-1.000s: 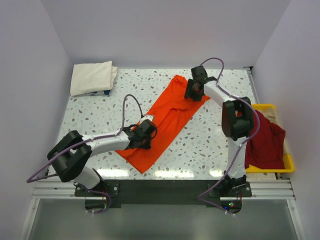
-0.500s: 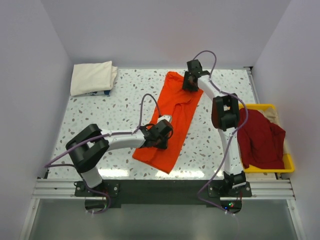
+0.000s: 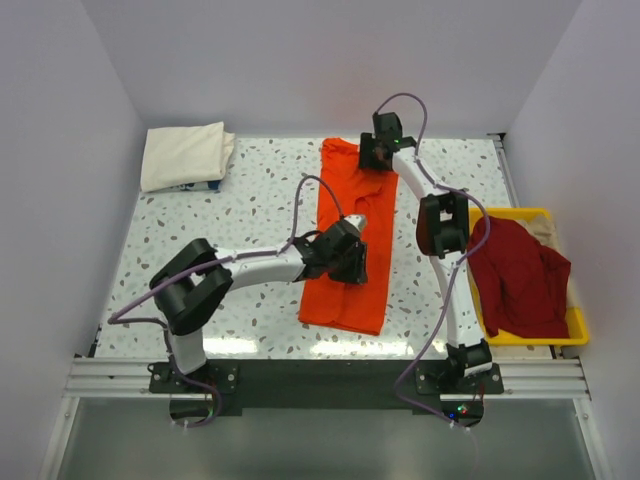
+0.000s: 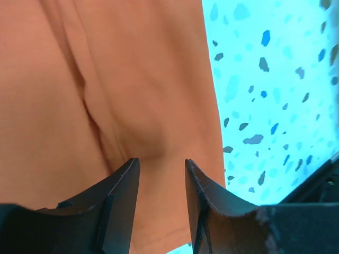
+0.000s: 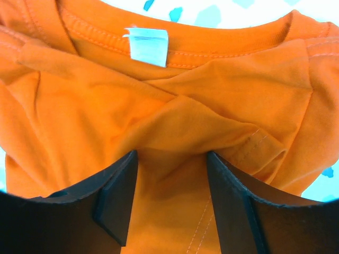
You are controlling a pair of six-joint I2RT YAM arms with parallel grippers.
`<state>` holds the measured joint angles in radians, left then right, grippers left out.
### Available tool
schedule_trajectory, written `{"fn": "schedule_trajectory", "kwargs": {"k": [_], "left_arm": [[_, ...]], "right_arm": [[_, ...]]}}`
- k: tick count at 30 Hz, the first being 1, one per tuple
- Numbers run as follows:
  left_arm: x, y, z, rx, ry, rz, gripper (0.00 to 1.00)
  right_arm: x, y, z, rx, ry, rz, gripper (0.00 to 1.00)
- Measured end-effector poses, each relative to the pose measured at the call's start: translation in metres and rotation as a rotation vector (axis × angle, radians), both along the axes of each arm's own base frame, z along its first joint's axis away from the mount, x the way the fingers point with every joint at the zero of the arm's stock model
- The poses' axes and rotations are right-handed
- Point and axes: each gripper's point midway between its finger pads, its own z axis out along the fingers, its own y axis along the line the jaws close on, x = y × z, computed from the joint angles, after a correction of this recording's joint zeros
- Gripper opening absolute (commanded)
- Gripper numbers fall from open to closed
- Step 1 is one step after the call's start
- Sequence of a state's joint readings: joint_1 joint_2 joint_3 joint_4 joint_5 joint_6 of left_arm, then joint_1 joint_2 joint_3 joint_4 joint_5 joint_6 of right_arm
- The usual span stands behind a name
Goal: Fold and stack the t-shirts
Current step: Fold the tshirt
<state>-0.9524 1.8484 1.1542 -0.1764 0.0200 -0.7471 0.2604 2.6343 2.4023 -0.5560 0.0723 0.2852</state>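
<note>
Orange t-shirt (image 3: 345, 295) folded narrow mid-table; cream t-shirt (image 3: 183, 155) folded far left; dark red t-shirt (image 3: 520, 280) crumpled right.

The orange shirt (image 5: 175, 106) fills the view. Its collar (image 5: 222, 50) arcs across 12 o'clock, with a white label (image 5: 146, 46) at 11. Speckled table (image 5: 212, 10) shows beyond the collar. At 6 o'clock the gripper (image 5: 170, 159) has its fingers (image 5: 114, 196) apart over a bunched fold, seemingly resting on the cloth.
</note>
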Motion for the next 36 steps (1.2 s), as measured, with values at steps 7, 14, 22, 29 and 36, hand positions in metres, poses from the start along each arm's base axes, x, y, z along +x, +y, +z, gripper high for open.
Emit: {"fn": "schedule_trajectory", "kwargs": {"k": [7, 14, 22, 29, 36], "left_arm": [[0.029, 0.056, 0.044, -0.101, -0.064, 0.113, 0.52], [0.023, 0.104, 0.049, -0.069, -0.106, 0.19, 0.53], [-0.016, 0.144, 0.0, 0.045, -0.003, 0.218, 0.46], [-0.043, 0.162, -0.027, 0.071, 0.068, 0.214, 0.4], [-0.051, 0.156, -0.027, 0.024, 0.073, 0.179, 0.4]], "right_arm": [[-0.016, 0.003, 0.029, 0.031, 0.021, 0.019, 0.63], [-0.12, -0.012, 0.113, 0.134, 0.032, -0.037, 0.61], [-0.284, 0.0, 0.073, 0.207, 0.143, -0.002, 0.56], [-0.412, -0.002, 0.002, 0.18, 0.39, 0.05, 0.56], [-0.444, -0.009, 0.015, 0.264, 0.358, 0.039, 0.55]]}}
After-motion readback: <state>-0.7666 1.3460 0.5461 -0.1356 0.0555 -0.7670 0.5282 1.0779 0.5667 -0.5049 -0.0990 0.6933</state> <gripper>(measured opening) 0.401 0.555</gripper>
